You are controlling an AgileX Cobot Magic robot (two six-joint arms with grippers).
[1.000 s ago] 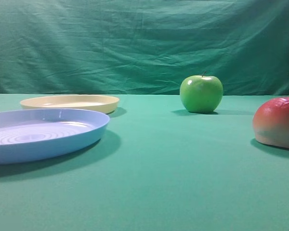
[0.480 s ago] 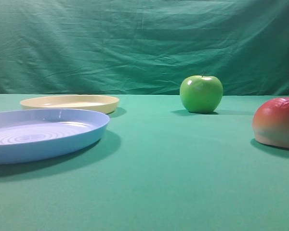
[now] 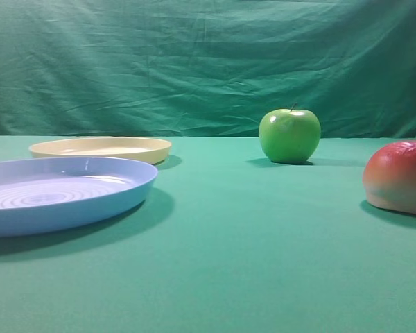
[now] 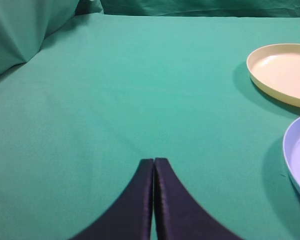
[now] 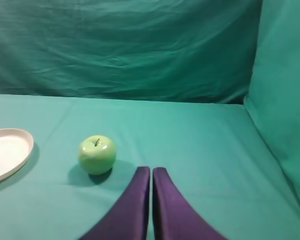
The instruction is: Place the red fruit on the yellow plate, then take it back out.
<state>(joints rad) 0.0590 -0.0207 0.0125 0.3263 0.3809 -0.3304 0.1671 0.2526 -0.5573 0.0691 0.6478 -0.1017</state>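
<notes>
Nothing has moved since the earlier frames. Green cloth covers the bench (image 3: 222,263), with wide bare room between the things. At its left sit the blue plate (image 3: 55,194) and, behind it, the yellow plate (image 3: 100,148). Farther right stands the green apple (image 3: 289,135). At the right edge lies the red fruit (image 3: 400,177), untouched. Left hand (image 4: 154,162) and right hand (image 5: 151,171) are both pressed together, holding nothing.
</notes>
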